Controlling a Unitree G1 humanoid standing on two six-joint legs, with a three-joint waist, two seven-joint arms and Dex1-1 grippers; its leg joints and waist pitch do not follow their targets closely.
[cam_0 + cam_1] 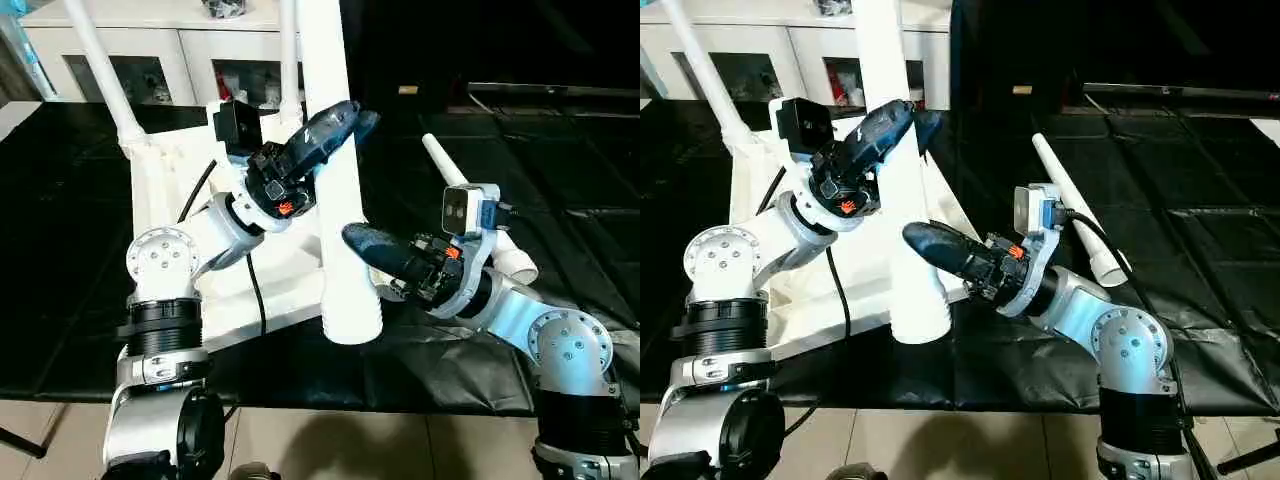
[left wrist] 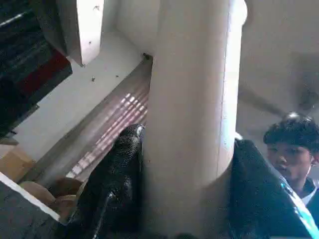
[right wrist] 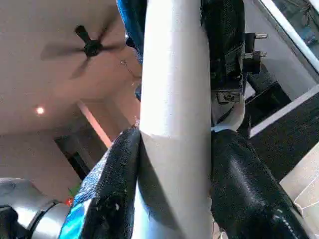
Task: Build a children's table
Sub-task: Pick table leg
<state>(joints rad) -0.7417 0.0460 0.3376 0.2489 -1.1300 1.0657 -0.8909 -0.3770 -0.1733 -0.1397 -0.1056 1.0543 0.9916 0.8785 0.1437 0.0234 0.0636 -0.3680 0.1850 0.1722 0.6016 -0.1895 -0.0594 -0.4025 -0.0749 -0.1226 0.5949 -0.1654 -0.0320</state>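
Table leg [image 1: 338, 200] upright, cut off above, pinched by both grippers.
Left gripper [image 1: 335, 130] clamps it high, right gripper [image 1: 930, 243] low, over the tabletop's [image 1: 290, 285] near edge; black mat [image 1: 60, 260] beneath.

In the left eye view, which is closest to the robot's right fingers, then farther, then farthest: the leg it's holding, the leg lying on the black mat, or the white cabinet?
1. The held leg, upright in the middle, gripped by the right gripper.
2. The loose leg, lying on the black mat just behind that gripper, on the right.
3. The white cabinet, at the back on the left.
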